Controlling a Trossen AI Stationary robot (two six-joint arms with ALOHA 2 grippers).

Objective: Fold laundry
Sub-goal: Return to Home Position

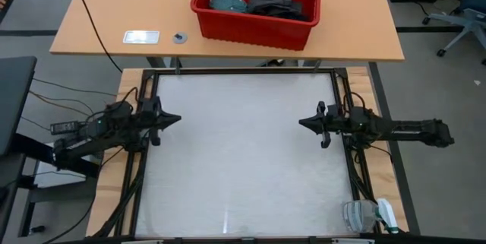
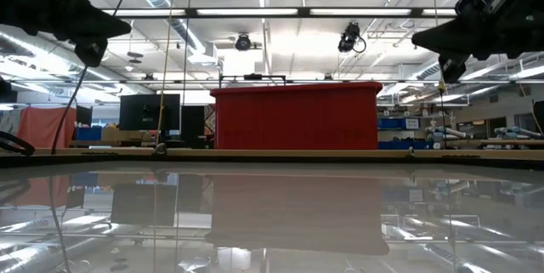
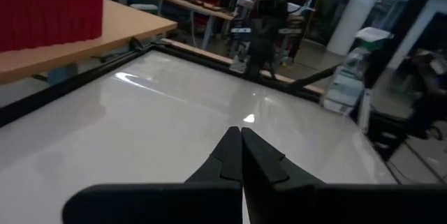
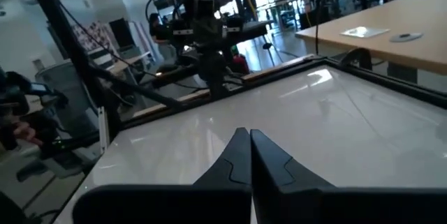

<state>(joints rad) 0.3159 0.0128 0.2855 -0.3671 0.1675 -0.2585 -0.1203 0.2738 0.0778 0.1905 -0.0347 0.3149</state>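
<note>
Now piled in red bin (image 1: 254, 33): teal shirt (image 1: 228, 1), charcoal piece (image 1: 275, 2).
Left gripper (image 1: 176, 119), right gripper (image 1: 302, 123) pinched together at opposite edges of white surface (image 1: 243, 160).

The left arm (image 1: 99, 130) and the right arm (image 1: 402, 130) are slim and black, made of jointed segments. The left claw (image 1: 177, 119) and the right claw (image 1: 301, 123) have flat matte black fingers (image 3: 262, 161) that narrow to a point. Black cables (image 1: 130, 187) hang beside the left arm.

Overhead, table-level and wrist views share the table (image 1: 243, 160).
</note>
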